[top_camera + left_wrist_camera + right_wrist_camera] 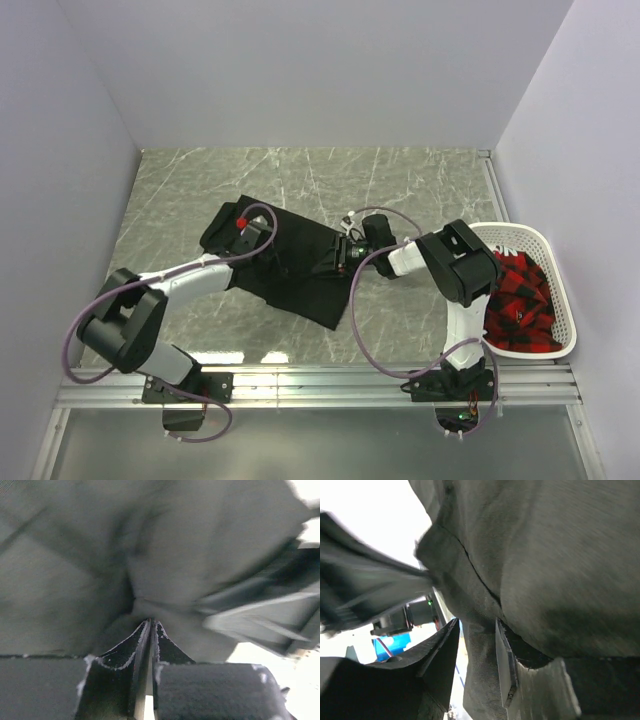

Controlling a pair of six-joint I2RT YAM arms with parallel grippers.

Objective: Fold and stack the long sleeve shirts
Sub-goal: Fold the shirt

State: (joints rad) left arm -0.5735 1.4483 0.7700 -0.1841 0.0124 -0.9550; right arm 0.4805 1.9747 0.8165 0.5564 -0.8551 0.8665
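Marble table [200, 190]: black shirt [300, 275], white basket [515, 230] w/ plaid cloth [520, 300]

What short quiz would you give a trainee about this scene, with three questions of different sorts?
1. True or false: the black shirt lies inside the white basket.
2. What does the basket hold? A) red-and-black cloth B) blue towels C) nothing
3. In the right wrist view, what hangs between the fingers of the right gripper?
Key: 1 false, it lies on the table. 2 A. 3 cloth of the black shirt.
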